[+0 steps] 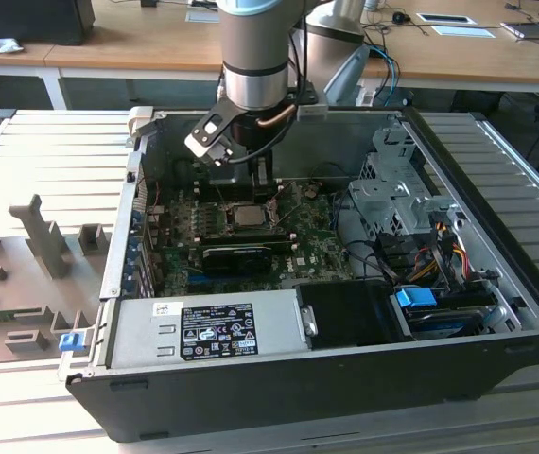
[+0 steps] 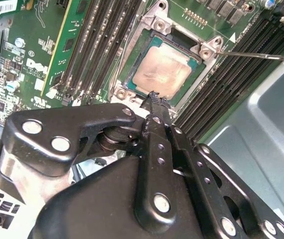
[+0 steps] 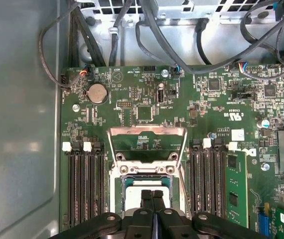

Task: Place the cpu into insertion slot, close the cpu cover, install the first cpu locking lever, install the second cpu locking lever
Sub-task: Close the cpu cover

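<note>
Gripper closed on nothing, tips low over edge of cpu; chip lies flat in insertion slot, at 6 o'clock of gripper in exterior view. Cpu cover tilted open, leaving chip reachable

Open computer case on a slatted table. In the exterior view, the labelled power supply lies at 6 o'clock from the motherboard, the drive cage at 3 o'clock.
</note>
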